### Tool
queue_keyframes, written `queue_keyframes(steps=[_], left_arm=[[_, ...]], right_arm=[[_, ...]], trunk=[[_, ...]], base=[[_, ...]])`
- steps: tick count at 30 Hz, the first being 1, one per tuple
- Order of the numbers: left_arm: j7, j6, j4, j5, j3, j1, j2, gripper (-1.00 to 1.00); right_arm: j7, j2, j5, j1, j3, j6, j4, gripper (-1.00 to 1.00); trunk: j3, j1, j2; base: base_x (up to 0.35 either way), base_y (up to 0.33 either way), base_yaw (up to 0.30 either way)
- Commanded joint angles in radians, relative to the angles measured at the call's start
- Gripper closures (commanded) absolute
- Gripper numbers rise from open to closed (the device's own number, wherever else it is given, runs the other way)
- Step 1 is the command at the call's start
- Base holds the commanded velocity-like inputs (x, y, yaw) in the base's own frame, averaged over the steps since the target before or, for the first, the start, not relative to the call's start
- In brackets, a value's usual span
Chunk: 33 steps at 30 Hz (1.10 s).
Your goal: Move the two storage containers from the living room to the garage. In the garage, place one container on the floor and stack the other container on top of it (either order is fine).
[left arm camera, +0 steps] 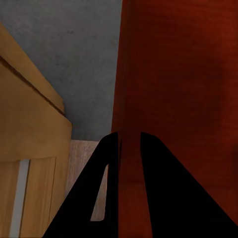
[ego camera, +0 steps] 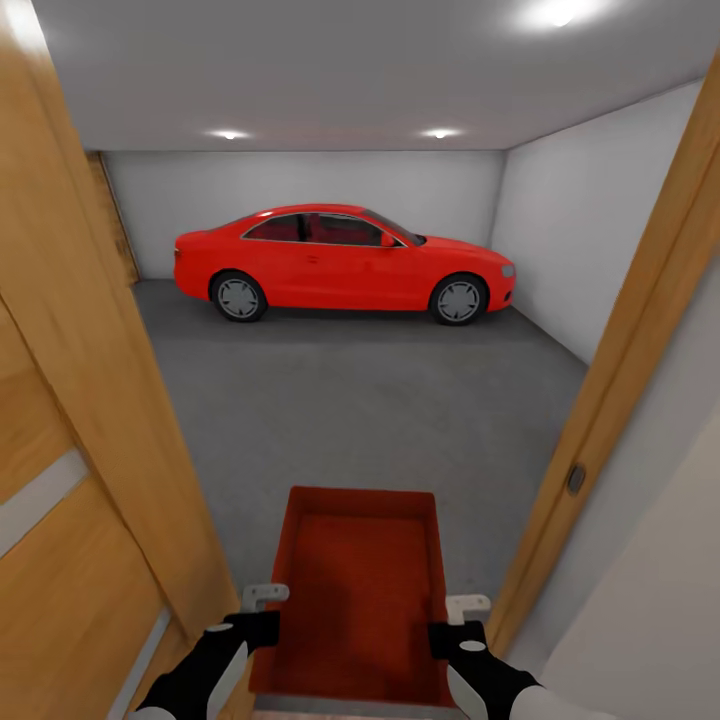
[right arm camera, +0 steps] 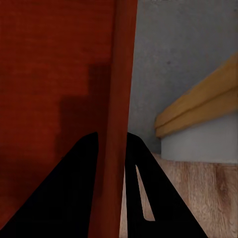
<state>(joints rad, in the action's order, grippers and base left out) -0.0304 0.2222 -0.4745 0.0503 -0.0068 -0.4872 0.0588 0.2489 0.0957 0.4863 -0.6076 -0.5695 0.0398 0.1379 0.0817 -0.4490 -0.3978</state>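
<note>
I carry one storage container (ego camera: 362,590) in front of me, low between my two arms, its open top facing up and its far end reaching over the threshold into the garage. No label or writing shows on it, inside or out. My left gripper (ego camera: 262,612) pinches the container's left wall: in the left wrist view the two black fingers (left arm camera: 94,198) sit either side of the thin orange-red wall (left arm camera: 168,89), one inside and one outside. My right gripper (ego camera: 462,620) does the same on the right wall, and in the right wrist view the wall's edge (right arm camera: 121,99) runs up between the dark fingers (right arm camera: 69,198). The near end of the container shows just above the lower edge of the head view.

Under my wrists lies a strip of light wood planks (right arm camera: 203,198), ending at the door frame (right arm camera: 198,106). To my left stands the open wood-panelled door (ego camera: 70,430), with a pale bar across it. To my right the frame's post (ego camera: 620,400) carries a small dark strike plate, too small to read.

Beyond lies the floor (ego camera: 360,400), dark grey speckled concrete. At the far wall a red coupe (ego camera: 340,262) is parked side-on, nose to the right; no badge or plate can be made out. White walls (ego camera: 590,230) and ceiling lights (ego camera: 440,132) close the room.
</note>
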Motion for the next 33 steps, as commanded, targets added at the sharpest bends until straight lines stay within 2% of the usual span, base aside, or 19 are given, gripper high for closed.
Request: queue_keyframes(steps=[1,33], left_arm=[[-0.012,0.006,-0.001,-0.007,-0.011,-0.001,-0.001,1.0],[-0.02,0.008,0.007,-0.007,-0.008,-0.001,-0.001,1.0]], right_arm=[[0.007,-0.005,0.021,-0.001,-0.013,0.006,-0.026,1.0],[0.007,-0.005,0.021,-0.001,-0.013,0.006,-0.026,1.0]], trunk=[[0.002,-0.001,-0.002],[0.002,-0.001,-0.002]], base=[[0.27,0.0,0.0],[0.321,0.0,0.0]])
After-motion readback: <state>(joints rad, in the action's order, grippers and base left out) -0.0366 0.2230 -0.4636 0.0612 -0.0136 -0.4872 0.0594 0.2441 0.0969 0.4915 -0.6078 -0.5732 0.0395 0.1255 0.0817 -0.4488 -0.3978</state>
